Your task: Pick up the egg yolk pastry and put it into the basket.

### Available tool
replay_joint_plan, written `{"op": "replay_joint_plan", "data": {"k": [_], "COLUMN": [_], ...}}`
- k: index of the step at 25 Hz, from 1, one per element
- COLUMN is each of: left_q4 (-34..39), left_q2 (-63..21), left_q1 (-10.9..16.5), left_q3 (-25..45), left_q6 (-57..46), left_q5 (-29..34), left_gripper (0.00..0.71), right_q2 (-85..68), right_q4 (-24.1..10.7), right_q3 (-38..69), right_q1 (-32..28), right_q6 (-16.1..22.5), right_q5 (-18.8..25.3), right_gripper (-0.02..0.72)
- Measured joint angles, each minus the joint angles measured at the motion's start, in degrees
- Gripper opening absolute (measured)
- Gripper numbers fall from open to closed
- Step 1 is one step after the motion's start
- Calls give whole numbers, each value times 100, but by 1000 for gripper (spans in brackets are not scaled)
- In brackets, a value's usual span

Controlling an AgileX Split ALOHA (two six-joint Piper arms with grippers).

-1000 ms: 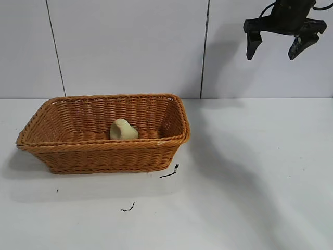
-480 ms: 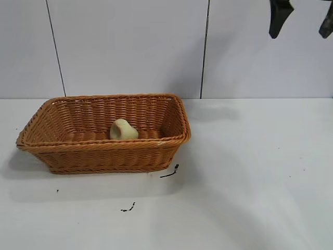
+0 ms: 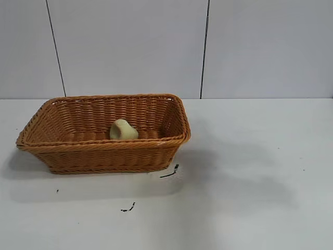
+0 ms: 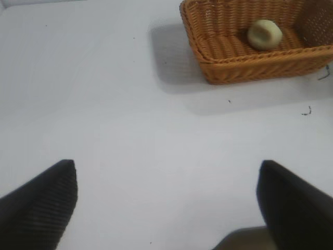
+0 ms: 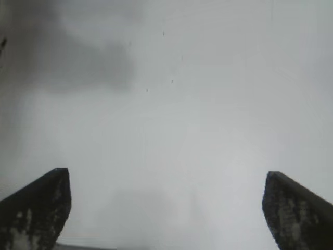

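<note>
Both hands appear only in their wrist views: the left hand [image 4: 166,200] and right hand [image 5: 166,208] hang spread wide, empty, above the white bench [image 3: 250,172]. Only the exterior and left wrist views show the egg yolk pastry [image 3: 123,129] lying inside the basket [image 3: 104,151].

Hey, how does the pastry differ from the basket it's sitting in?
The pastry is a small, smooth, pale yellow lump; the basket is far larger, orange-brown and woven. The pastry is rounded and tipped on its side against the basket's floor, while the basket is rectangular with flared walls and stands flat on the table. Neither is touched by a pincer.
</note>
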Motion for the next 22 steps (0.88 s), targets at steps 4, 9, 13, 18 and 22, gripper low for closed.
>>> {"op": "replay_joint_plan", "data": {"k": [4,9,13,18,22], "left_q4": [0,0,0,0,0], "left_q2": [0,0,0,0,0], "left_q1": [0,0,0,0,0], "left_q3": [0,0,0,0,0], "left_q6": [0,0,0,0,0], "left_q5": [0,0,0,0,0], "left_gripper": [696,696,696,696,696], "right_q2": [-1625,-3644,-4931,-5961,-6143], "right_q4": [0,32,55,58,58], "right_q3": [1350,2486,2744,2755,2755], "right_q1": [0,0,0,0,0], "right_q6": [0,-22,-22,-22,-64], "right_q5": [-327,-683,-906,-978,-984], "right_gripper": [693,693,693,693,693]}}
